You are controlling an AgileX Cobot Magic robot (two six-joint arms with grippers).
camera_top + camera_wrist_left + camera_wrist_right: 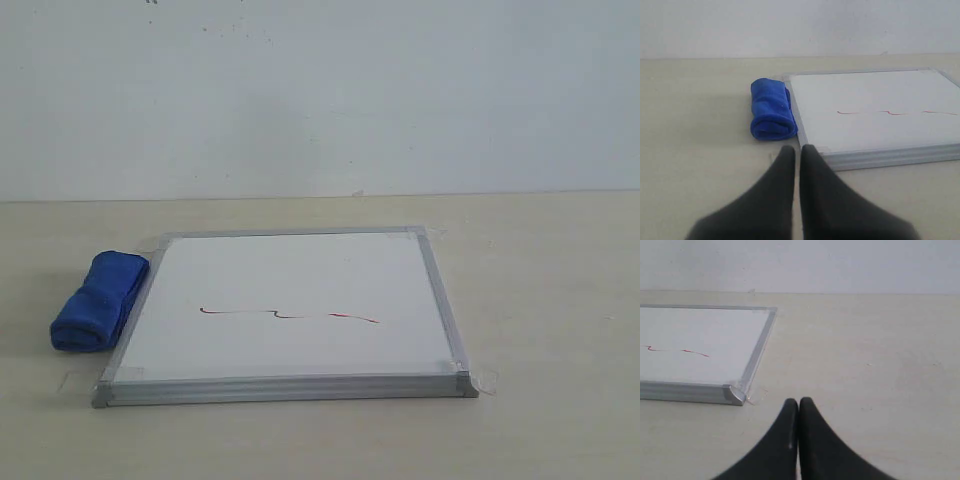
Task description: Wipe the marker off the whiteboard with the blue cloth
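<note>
The whiteboard lies flat on the table, framed in silver. A thin dark red marker line wavers across its near half. The blue cloth, rolled up, rests against the board's left edge. Neither gripper shows in the exterior view. In the left wrist view, my left gripper is shut with nothing in it, hanging short of the blue cloth and the whiteboard's near corner. My right gripper is shut and empty over bare table, to the right of the whiteboard's near right corner.
A pale wooden table carries everything, with a plain white wall behind it. Small bits of clear tape stick out at the board's corners.
</note>
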